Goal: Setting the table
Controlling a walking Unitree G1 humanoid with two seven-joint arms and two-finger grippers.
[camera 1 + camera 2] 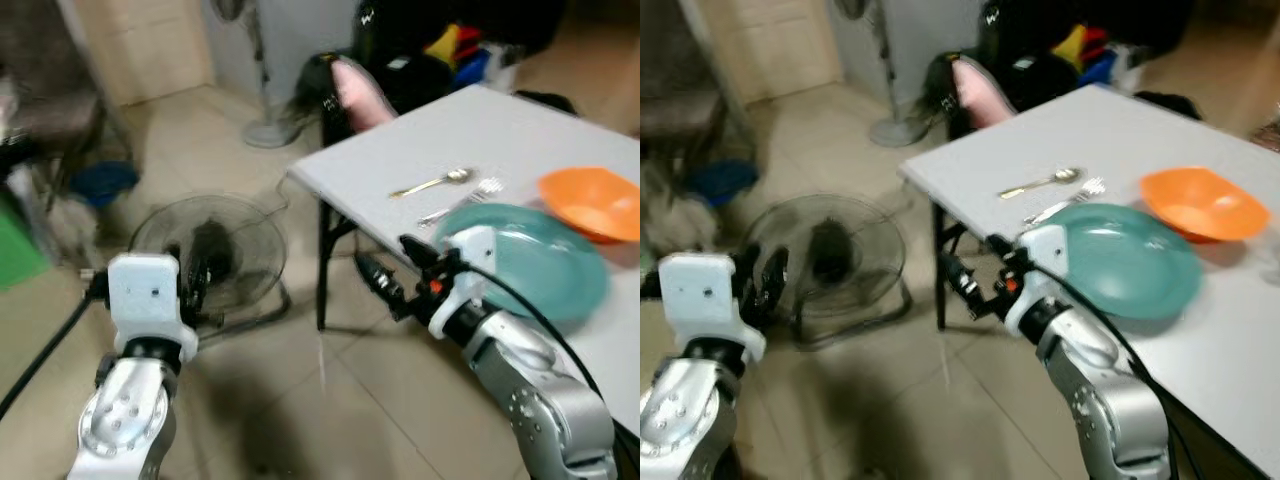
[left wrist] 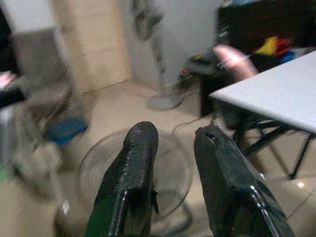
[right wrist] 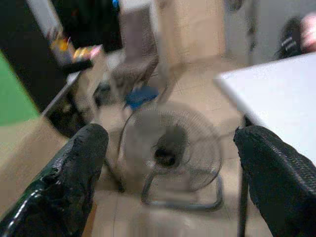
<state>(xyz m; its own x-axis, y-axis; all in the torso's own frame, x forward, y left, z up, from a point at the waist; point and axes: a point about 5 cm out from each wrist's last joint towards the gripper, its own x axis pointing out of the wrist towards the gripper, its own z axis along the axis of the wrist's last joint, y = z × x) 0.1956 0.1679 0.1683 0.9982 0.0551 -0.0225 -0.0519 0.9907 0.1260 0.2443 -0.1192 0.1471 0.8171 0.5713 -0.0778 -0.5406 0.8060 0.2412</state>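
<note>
- A white table (image 1: pixel 520 130) stands on a tiled floor, with its near-left corner towards the robot.
- A teal plate (image 1: pixel 545 262) lies at the table's near edge, all of it inside that edge.
- An orange bowl (image 1: pixel 592 202) sits just beyond the plate, farther in from the edge; whether the two touch cannot be told.
- A gold spoon (image 1: pixel 432 183) lies nearer the table's left corner, apart from the plate.
- A silver fork (image 1: pixel 462 200) lies between the spoon and the plate, its handle end close to the plate's rim.
- The right gripper (image 1: pixel 395 265) hangs in the air just off the table's near edge, beside the plate, holding nothing. In the right wrist view its two black fingers (image 3: pixel 74 182) stand wide apart.
- The left gripper (image 2: pixel 173 173) is held high over the floor, well away from the table. Its two fingers are a little apart with nothing between them.
- A round floor fan (image 1: pixel 210 255) lies on the tiles past the left gripper.
- A standing fan (image 1: pixel 262 90) is farther back by the wall.
</note>
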